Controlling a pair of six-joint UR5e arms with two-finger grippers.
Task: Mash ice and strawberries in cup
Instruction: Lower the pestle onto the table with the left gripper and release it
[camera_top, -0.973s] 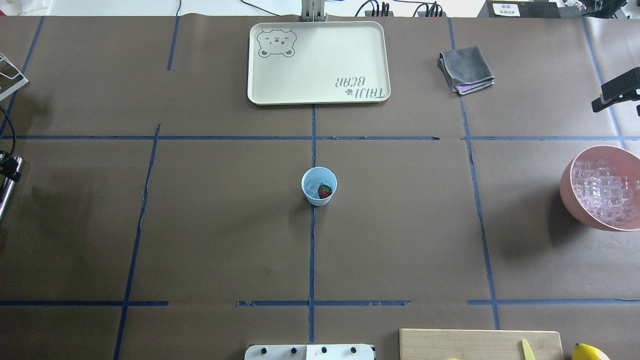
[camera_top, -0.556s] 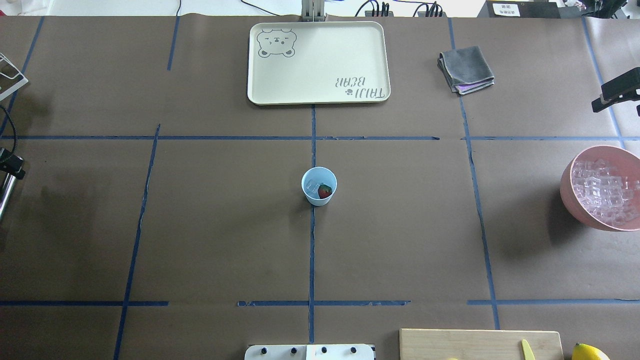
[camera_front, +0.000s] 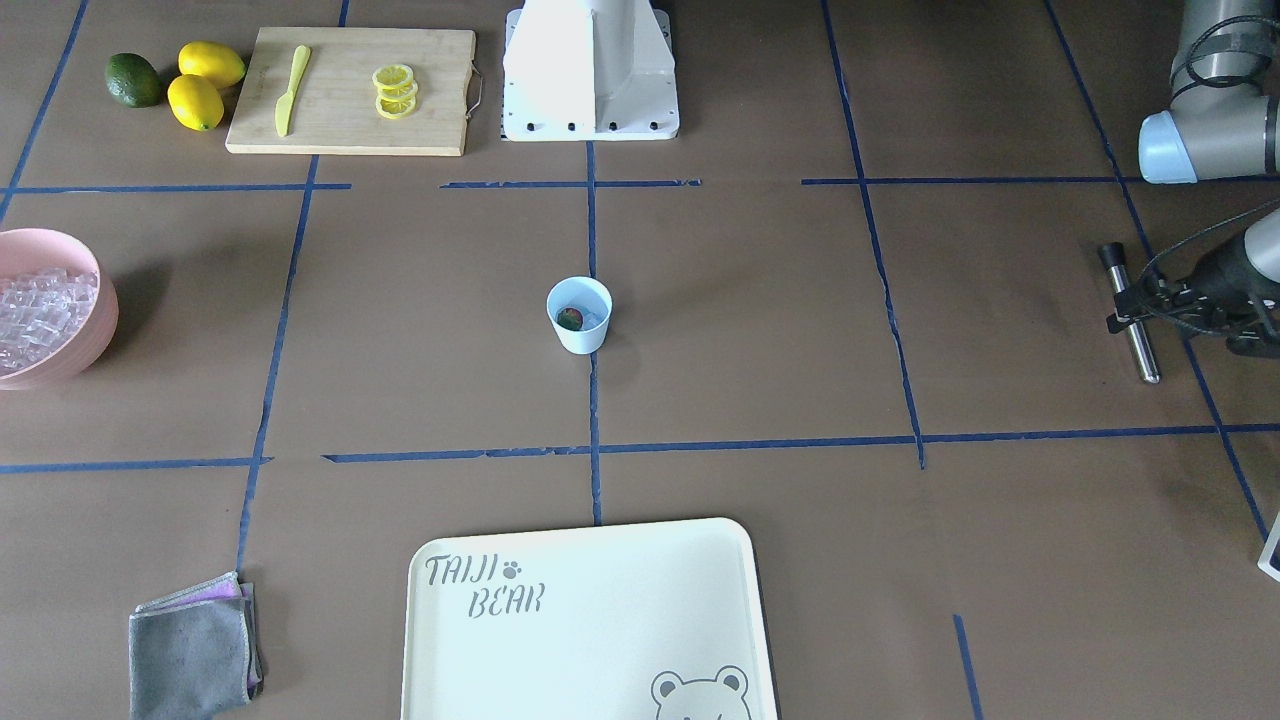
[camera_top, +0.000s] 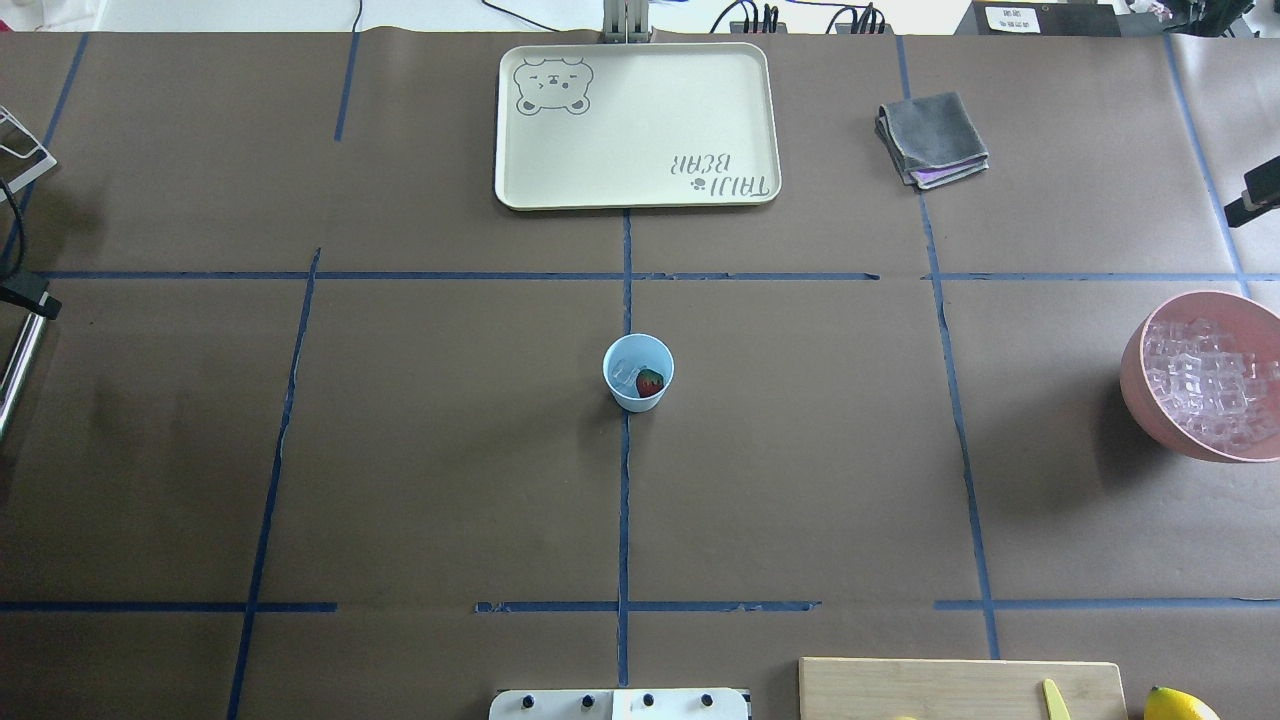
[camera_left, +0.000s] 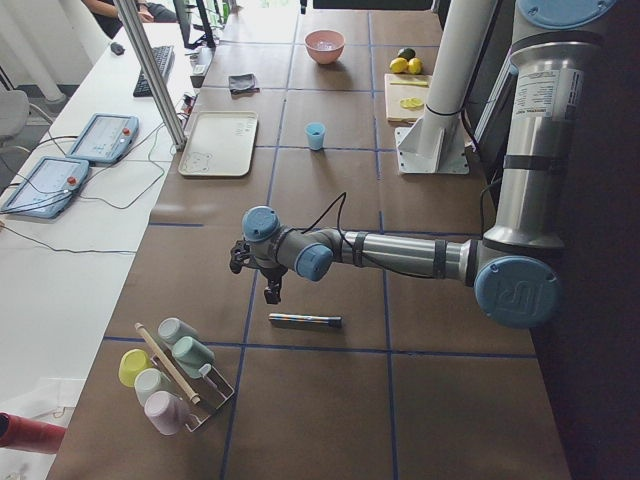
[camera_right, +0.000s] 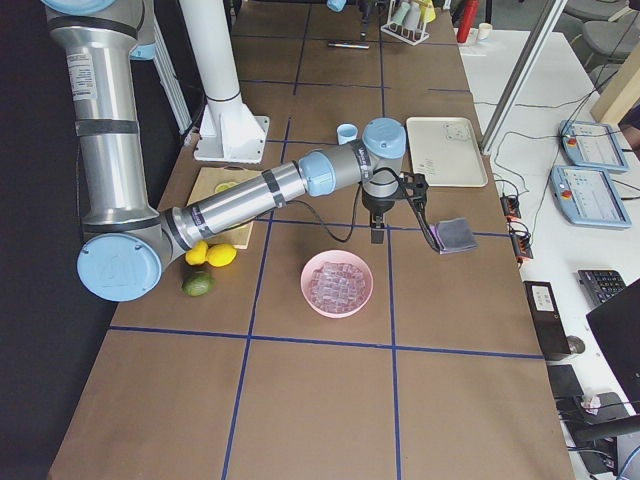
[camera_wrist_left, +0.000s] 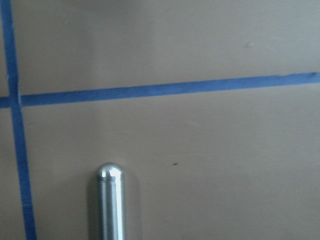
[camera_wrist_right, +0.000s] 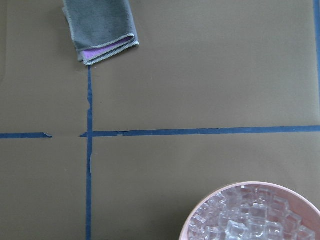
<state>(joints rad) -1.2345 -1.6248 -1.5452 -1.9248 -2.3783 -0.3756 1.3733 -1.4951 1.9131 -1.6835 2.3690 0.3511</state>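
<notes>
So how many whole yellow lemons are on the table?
2. Both lie beside the cutting board, at its end away from the robot's base: one lemon, and the other lemon close by, next to a green fruit. None seems hidden.

Brown paper covers the whole surface (camera_top: 800, 450), split into a grid with blue tape (camera_top: 624, 500). Next to it there's a long white desk (camera_left: 40, 290) with two tablet-style controllers (camera_left: 100, 137), a keyboard (camera_left: 157, 68) and loose cables. Lighting's bright and even, with soft shadows. The grey thing at the desk's edge might be an office chair (camera_left: 8, 110).
</notes>
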